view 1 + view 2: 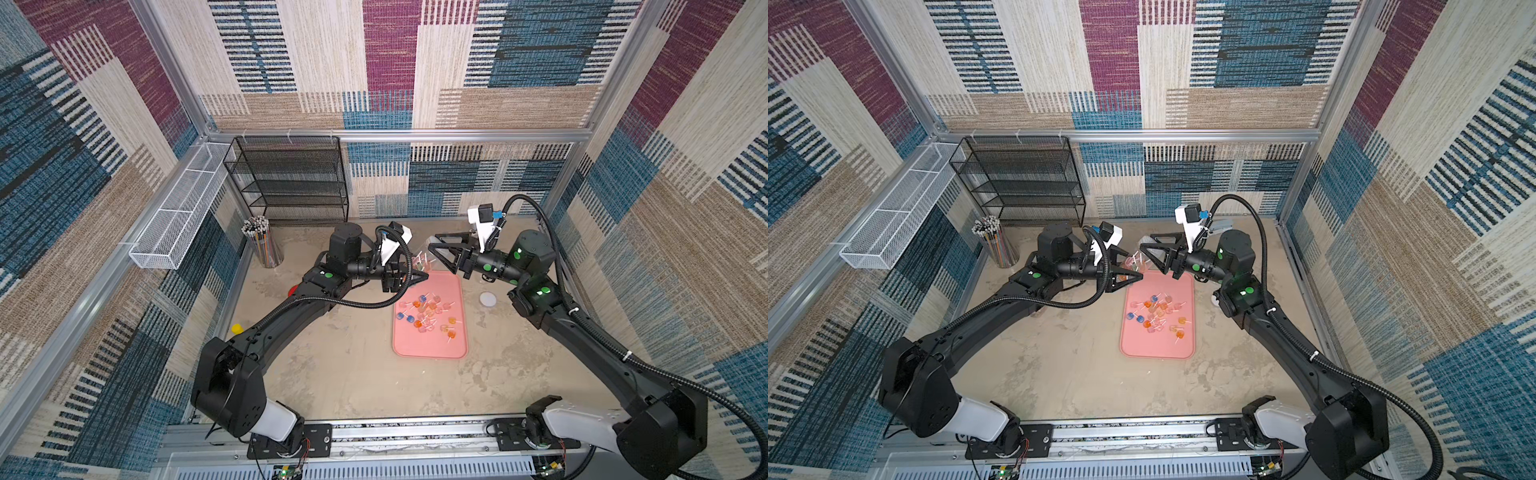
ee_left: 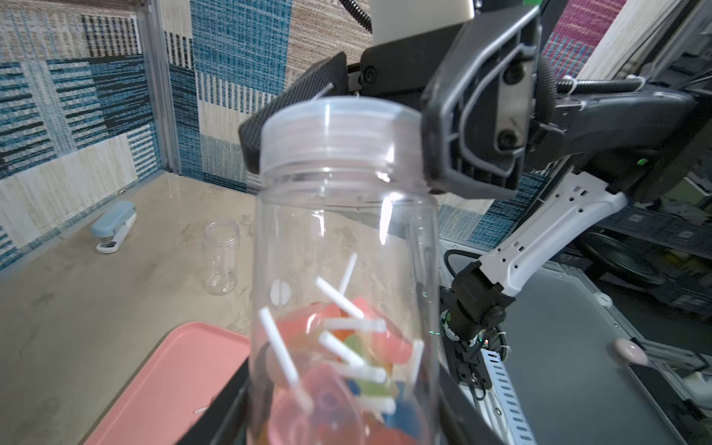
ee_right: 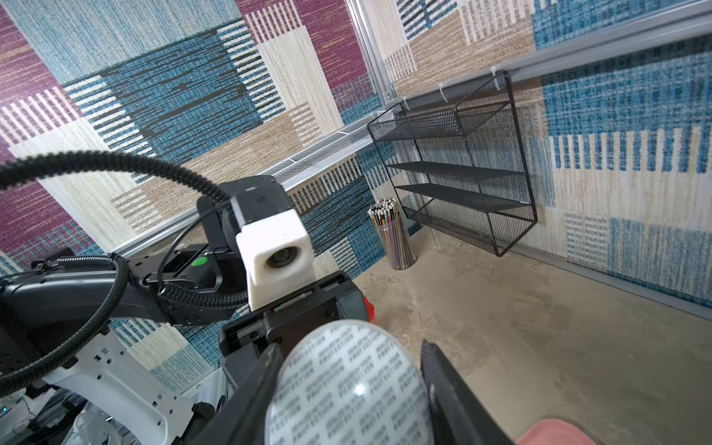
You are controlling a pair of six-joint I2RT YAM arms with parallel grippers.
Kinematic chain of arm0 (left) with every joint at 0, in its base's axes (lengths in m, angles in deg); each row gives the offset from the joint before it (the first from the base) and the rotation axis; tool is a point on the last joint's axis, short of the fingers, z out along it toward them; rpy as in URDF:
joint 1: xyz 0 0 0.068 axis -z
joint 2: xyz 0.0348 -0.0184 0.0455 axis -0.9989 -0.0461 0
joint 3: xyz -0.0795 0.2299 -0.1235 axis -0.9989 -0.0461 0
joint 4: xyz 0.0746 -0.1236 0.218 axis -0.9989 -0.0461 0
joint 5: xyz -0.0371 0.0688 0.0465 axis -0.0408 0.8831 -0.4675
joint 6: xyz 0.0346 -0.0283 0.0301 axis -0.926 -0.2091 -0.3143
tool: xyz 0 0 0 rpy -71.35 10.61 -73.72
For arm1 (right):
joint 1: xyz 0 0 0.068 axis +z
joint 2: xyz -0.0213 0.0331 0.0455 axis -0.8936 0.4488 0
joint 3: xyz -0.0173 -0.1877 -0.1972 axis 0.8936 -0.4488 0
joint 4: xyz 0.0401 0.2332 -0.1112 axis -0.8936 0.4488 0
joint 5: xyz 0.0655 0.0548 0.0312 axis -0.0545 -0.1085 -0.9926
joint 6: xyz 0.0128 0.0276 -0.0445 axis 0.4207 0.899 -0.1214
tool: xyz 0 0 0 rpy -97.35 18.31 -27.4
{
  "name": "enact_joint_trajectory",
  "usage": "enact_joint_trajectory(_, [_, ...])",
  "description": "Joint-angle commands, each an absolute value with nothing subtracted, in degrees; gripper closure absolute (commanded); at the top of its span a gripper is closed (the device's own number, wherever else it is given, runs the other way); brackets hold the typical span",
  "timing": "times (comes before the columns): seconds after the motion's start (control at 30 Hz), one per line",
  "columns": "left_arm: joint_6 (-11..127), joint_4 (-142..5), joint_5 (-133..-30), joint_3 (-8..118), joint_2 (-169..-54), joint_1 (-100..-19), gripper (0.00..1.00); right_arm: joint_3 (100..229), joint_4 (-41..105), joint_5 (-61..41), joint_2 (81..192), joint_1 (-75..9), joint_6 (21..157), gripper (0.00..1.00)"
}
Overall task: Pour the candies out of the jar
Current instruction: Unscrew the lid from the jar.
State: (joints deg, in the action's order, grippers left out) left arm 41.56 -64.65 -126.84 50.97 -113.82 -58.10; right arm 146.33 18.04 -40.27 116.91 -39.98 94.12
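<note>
Several candies (image 2: pixel 346 358) are lying heaped at the closed end of the clear jar (image 2: pixel 346 231). The jar is hanging in the air over the far end of the pink tray (image 1: pixel 415 349), clear of the worktop (image 1: pixel 332 365). Many more candies are lying scattered on the tray itself.

A translucent lid (image 3: pixel 346 385) is sitting on the jar's mouth, so the step in hand is most likely getting that lid off. The left claw (image 1: pixel 1133 266) is pinching the jar's body near its base, and the right claw (image 1: pixel 433 244) is pressing on the lid from both sides.

To do this well, the left claw should be holding the body firm without crushing the thin wall. The right wrist should be turning the lid about the jar's own long axis, with its pads square on the rim. Keeping the mouth no lower than the base, and over the tray, should be stopping any early spill onto the worktop.

Both arms are reaching forward and bending inward at the elbows. Their wrists are facing each other, so the claws are meeting nose to nose. A second, empty jar (image 2: pixel 221 258) is standing apart on the worktop.
</note>
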Motion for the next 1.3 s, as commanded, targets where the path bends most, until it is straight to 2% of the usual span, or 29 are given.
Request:
enact_joint_trajectory(0.0, [44.61, -63.06, -128.79, 51.8, -114.23, -58.17, 1.0, 146.57, 15.65, -46.55, 116.84, -39.78, 91.55, 0.65])
enact_joint_trajectory(0.1, [43.37, -64.94, -126.62, 52.02, -114.13, -58.09, 1.0, 147.42, 16.47, -45.72, 117.53, -39.78, 91.67, 0.64])
enact_joint_trajectory(0.2, [42.55, -66.08, -124.22, 51.98, -113.95, -58.01, 1.0, 148.58, 18.04, -43.44, 118.28, -39.78, 92.45, 0.55])
enact_joint_trajectory(0.33, [41.85, -66.26, -120.17, 50.97, -113.17, -58.01, 1.0, 149.88, 19.69, -41.01, 118.93, -40.37, 94.41, 0.15])
enact_joint_trajectory(0.37, [41.71, -66.29, -118.71, 50.65, -112.85, -58.02, 1.0, 150.25, 20.13, -40.36, 119.0, -40.67, 94.95, 0.08])
enact_joint_trajectory(0.43, [41.27, -66.31, -115.97, 49.99, -112.23, -58.05, 1.0, 151.08, 21.57, -38.44, 119.0, -41.14, 95.69, 0.02])
enact_joint_trajectory(0.63, [37.41, -69.22, -101.1, 48.97, -110.43, -56.29, 1.0, 154.65, 29.08, -25.16, 118.97, -41.27, 97.6, 0.03])
enact_joint_trajectory(0.97, [29.46, -71.82, -82.04, 49.31, -110.92, -50.19, 1.0, 154.22, 28.41, -26.41, 123.93, -40.51, 105.47, 0.06])
enact_joint_trajectory(1.27, [26.97, -73.17, -77.55, 49.85, -111.87, -48.43, 1.0, 153.42, 27.48, -28.57, 126.91, -39.61, 108.74, 0.17])
